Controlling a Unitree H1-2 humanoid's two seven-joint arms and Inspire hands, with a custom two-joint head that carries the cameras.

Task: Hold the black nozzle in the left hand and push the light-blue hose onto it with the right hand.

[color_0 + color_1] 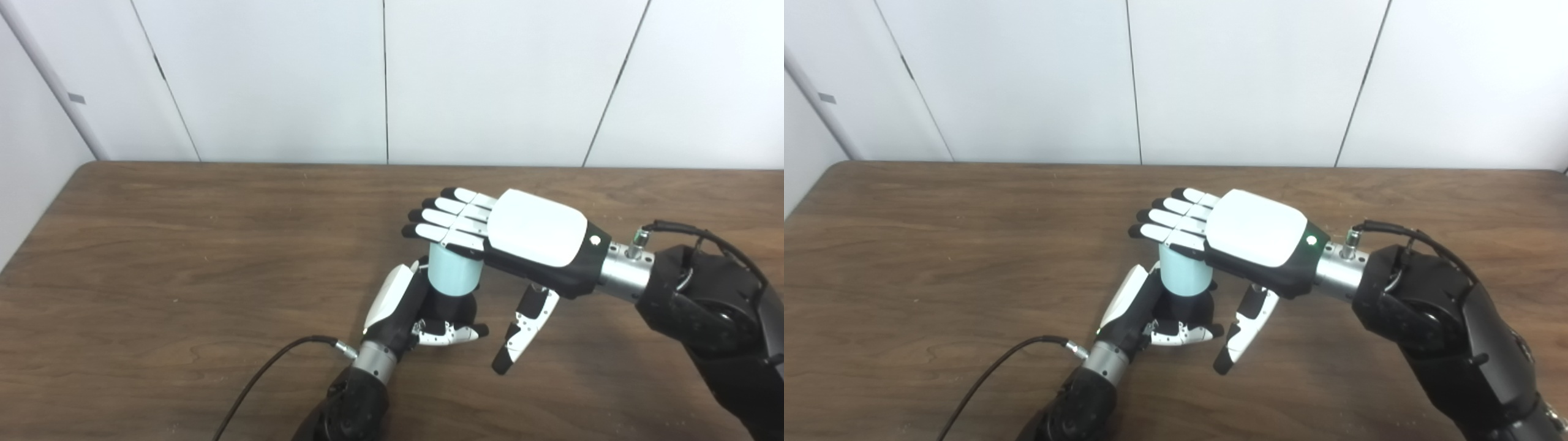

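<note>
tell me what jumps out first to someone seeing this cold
The light-blue hose stands upright mid-table, its lower end in the left hand, which is wrapped around a dark part below it. The right hand lies flat on top of it, fingers straight, thumb hanging down beside it.

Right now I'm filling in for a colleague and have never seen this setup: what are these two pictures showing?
Both pictures come from two cameras side by side on a humanoid robot's head, looking down at a brown wooden table. They show one scene from slightly different spots. The robot has two arms ending in mechanical hands. The left hand has its fingers wrapped around a black nozzle, held upright. A light-blue hose piece sits on top of it. The right hand lies flat, palm down, its fingers over the hose's top end, thumb hanging free. Nothing else lies on the table.
</note>
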